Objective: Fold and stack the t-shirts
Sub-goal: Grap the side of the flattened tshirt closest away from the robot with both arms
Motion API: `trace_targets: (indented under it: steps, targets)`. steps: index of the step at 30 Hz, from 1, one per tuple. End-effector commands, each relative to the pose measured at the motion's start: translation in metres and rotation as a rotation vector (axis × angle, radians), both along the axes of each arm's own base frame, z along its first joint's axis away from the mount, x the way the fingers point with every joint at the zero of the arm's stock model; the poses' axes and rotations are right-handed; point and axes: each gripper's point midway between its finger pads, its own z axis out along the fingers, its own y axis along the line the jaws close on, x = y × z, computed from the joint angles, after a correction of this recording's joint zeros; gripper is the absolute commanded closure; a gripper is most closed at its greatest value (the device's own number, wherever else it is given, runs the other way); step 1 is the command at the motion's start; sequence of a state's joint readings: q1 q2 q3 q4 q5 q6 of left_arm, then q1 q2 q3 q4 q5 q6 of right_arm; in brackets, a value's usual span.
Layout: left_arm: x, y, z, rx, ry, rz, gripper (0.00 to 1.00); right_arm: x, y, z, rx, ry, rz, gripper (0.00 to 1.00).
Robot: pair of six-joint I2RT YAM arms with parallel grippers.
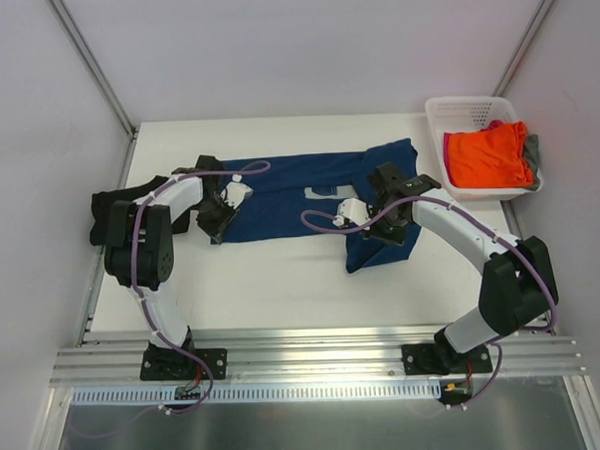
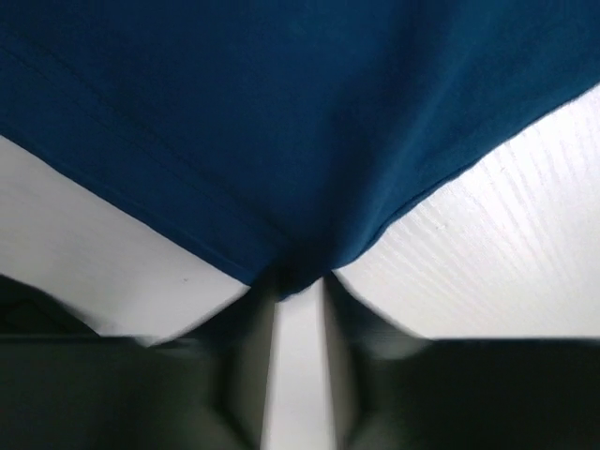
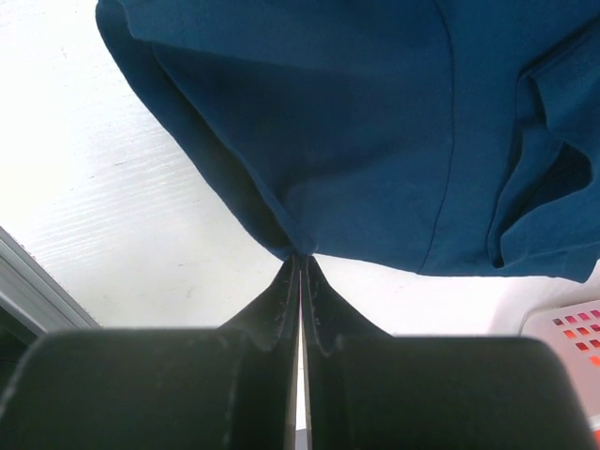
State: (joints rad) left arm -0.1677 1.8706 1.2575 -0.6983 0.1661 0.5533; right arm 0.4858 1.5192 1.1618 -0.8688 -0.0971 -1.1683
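Worktop: white, and it carries everything; its near edge is hidden behind the rail with the arm bases.
Navy t-shirt: spread across the middle of the worktop, its right part doubled over and hanging toward the near side. Both arms cover parts of it, so its full outline cannot be made out.
Basket: white plastic, in the far right corner, close beside the navy t-shirt.
Orange t-shirt: bunched in the basket, filling most of it.
Black t-shirt: at the left edge of the worktop, largely hidden under the left arm.
Right gripper: fingers pressed together, clamped on a pinch of navy cloth.
Left gripper: fingers a little apart, with the navy hem drawn to a point and nipped between the tips; this view is blurred.
Pale print: on the navy chest, cut off by the right wrist.
Grey t-shirt: a strip at the basket's right wall.
Pink t-shirt: a sliver above the orange.
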Motion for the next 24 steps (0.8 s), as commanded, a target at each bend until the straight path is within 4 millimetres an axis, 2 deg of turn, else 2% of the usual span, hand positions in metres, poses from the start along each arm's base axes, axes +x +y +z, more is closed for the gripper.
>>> trace_targets:
  steps: [1,2,3,8,13,17,20,23,24]
  targets:
    - [0.012,0.006,0.006,0.003,-0.028,-0.006,0.88,0.000,0.002,0.006,0.015,0.003,-0.014,0.99]
    - [0.012,0.007,0.006,0.000,-0.029,-0.002,0.96,0.001,0.002,0.007,0.014,0.003,-0.013,0.99]
    - [0.012,0.007,0.007,-0.003,-0.030,-0.001,1.00,0.002,0.002,0.007,0.016,-0.001,-0.016,0.99]
    - [0.014,0.011,0.022,-0.014,-0.072,0.013,1.00,0.016,-0.007,0.020,0.035,-0.038,-0.089,0.99]
    - [0.019,0.018,0.045,-0.016,-0.147,0.016,1.00,0.045,-0.018,0.054,0.122,-0.097,-0.234,1.00]
    - [0.029,0.020,0.067,-0.017,-0.218,0.002,1.00,0.061,-0.033,0.059,0.133,-0.104,-0.304,0.99]
    - [0.042,0.018,0.083,-0.022,-0.271,-0.012,1.00,0.071,-0.038,0.062,0.139,-0.116,-0.326,0.99]
    - [0.046,0.015,0.091,-0.038,-0.278,-0.027,1.00,0.078,-0.040,0.065,0.152,-0.116,-0.348,0.99]
    - [0.050,0.014,0.095,-0.039,-0.289,-0.040,1.00,0.084,-0.039,0.071,0.160,-0.134,-0.349,1.00]
